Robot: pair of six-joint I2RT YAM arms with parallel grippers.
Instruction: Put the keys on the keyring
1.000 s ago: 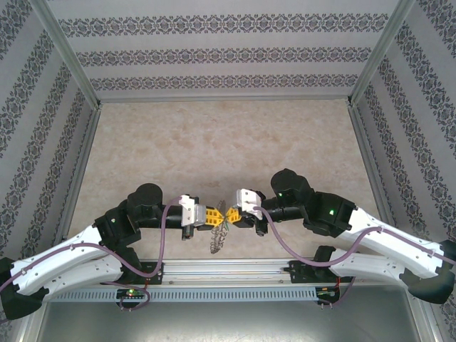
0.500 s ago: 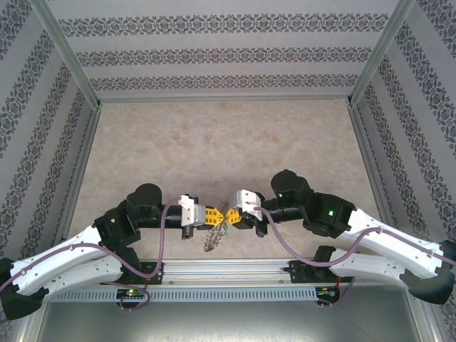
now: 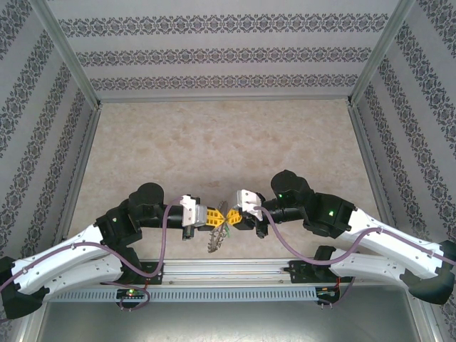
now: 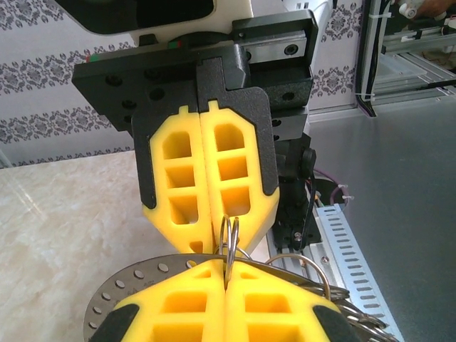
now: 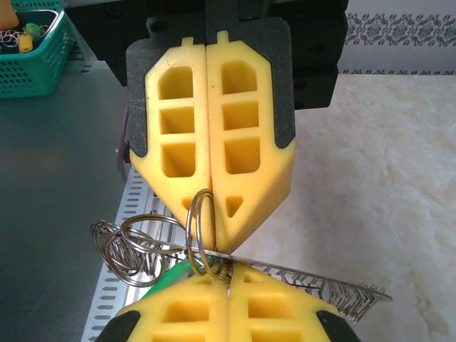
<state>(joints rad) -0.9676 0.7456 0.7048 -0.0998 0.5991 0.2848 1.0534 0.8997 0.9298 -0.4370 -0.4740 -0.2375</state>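
Note:
My left gripper [image 3: 218, 216] and right gripper [image 3: 231, 216] meet tip to tip near the table's front edge, both shut. The keyring [image 3: 216, 239] hangs below them. In the left wrist view it is a flat dark ring [image 4: 125, 288] crossing my left gripper [image 4: 226, 274], with the right gripper [image 4: 211, 239] facing. A small silvery split ring [image 4: 230, 239] is pinched at the seam between both sets of fingertips. In the right wrist view the key's green head [image 5: 169, 274] sits against my right gripper [image 5: 228, 279]. The keyring's jagged rim [image 5: 335, 288] runs edge-on below the left gripper [image 5: 212, 239].
Several loose wire rings [image 5: 128, 249] bunch on the keyring's left end. A green basket [image 5: 32, 50] of small items stands on the grey bench. The perforated rail [image 3: 228, 293] runs under the arms. Patterned walls and metal posts [image 3: 370, 64] enclose the marble table [image 3: 228, 142].
The hanging keyring has swung slightly left, then back. Both grippers stay shut and tip to tip.

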